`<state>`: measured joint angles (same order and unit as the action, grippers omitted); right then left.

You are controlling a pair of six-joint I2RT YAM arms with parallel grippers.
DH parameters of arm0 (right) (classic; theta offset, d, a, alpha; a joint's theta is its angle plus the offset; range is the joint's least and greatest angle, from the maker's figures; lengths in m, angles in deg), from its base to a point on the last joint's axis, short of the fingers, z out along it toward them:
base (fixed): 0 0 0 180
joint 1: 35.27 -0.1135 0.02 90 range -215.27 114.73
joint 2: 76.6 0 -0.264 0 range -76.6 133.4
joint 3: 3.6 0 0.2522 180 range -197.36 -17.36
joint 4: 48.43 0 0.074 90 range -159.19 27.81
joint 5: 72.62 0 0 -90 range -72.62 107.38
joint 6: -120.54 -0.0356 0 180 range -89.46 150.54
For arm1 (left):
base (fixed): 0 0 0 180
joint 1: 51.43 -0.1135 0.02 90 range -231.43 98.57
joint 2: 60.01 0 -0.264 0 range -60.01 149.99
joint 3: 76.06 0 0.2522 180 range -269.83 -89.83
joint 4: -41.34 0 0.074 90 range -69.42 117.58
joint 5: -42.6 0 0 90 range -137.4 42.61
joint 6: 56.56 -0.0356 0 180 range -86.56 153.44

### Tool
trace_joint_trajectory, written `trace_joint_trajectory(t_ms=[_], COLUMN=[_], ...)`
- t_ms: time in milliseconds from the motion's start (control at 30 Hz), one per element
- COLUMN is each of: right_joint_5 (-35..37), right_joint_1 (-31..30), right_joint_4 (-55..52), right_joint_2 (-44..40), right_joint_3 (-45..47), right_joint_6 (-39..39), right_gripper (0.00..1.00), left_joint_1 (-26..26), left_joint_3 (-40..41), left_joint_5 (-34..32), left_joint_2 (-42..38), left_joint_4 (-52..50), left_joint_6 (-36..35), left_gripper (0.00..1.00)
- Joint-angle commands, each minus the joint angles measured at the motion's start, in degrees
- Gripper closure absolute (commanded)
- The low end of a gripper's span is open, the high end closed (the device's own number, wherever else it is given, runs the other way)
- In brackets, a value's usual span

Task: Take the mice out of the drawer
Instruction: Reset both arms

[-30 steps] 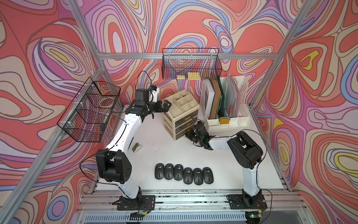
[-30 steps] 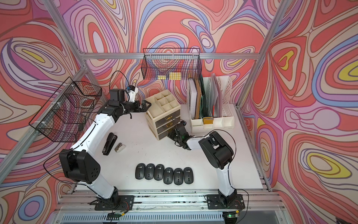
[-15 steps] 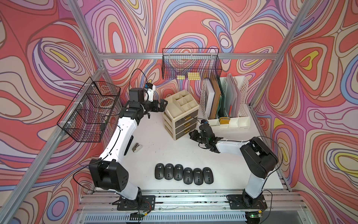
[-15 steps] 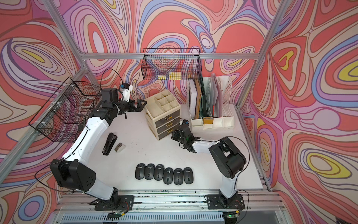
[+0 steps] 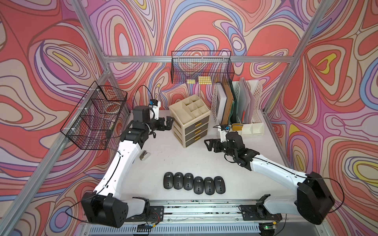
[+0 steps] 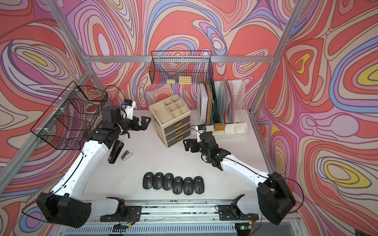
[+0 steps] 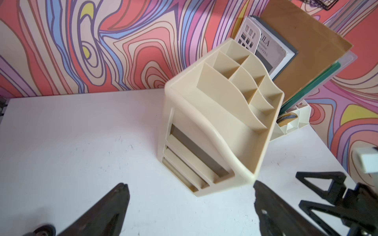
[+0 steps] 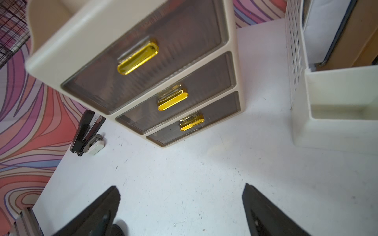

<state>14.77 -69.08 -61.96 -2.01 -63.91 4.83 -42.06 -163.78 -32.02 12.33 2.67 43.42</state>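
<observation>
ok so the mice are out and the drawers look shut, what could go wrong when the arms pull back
The open left gripper sits close beside the organiser; a swing could knock it askew. The left arm runs close by the stapler and staple remover; retracting low might sweep them. The mice lie in a row at the front of the table; the open right gripper heading home low could scatter them.
</observation>
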Motion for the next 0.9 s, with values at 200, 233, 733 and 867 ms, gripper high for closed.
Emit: trace_joint_trajectory(t_ms=[200,233,733,867], right_joint_5=[13.1,15.8,29.9,22.5], right_joint_1=[0.1,0.1,15.0,22.1], right_joint_4=[-13.6,-11.9,29.5,36.1], right_joint_2=[-11.5,-12.7,-13.4,-6.8], right_joint_3=[1.3,3.0,26.3,27.0], right_joint_6=[10.2,11.0,21.3,22.3], right_gripper=[0.02,0.02,0.02,0.02], left_joint_1=[3.0,3.0,3.0,2.9], left_joint_3=[15.6,17.1,36.8,38.9], left_joint_5=[-13.6,-14.3,-22.2,-23.3], left_joint_2=[-13.3,-13.9,-15.3,-13.8], left_joint_4=[0.6,1.0,22.0,24.5], left_joint_6=[4.4,4.8,5.4,2.3], left_gripper=[0.01,0.01,0.01,0.01])
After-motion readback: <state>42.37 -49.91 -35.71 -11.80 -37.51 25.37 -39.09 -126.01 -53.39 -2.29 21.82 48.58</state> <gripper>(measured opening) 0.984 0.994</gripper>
